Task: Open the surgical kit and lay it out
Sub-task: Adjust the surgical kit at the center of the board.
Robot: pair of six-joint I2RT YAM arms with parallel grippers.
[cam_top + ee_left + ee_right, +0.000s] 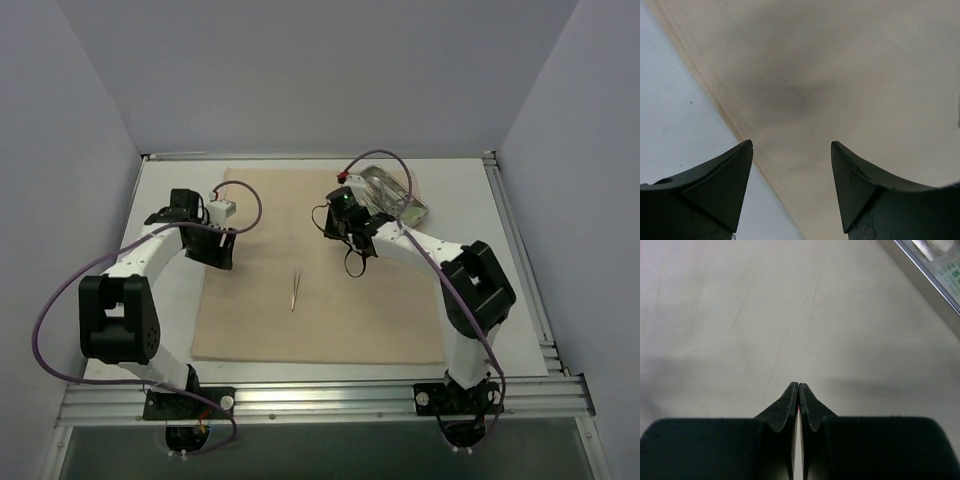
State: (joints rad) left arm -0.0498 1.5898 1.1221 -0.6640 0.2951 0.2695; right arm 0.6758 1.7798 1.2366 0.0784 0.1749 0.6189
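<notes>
The beige cloth wrap point(300, 320) lies spread flat on the table. Thin metal tweezers point(295, 290) lie on its middle. The shiny steel tray point(398, 196) stands tilted at the cloth's far right corner; its rim point(925, 275) and a green-printed packet point(951, 275) show in the right wrist view. My right gripper point(352, 242) is shut just left of the tray, low over bare cloth point(790, 315), with nothing seen in it point(799, 386). My left gripper point(214, 252) is open and empty point(792, 145) over the cloth's left edge point(850, 75).
The white table point(680, 125) shows left of the cloth's edge. Metal rails point(320, 395) frame the table at front and right. Purple cables point(380, 158) loop from both arms, one over the tray. Grey walls enclose the table on three sides.
</notes>
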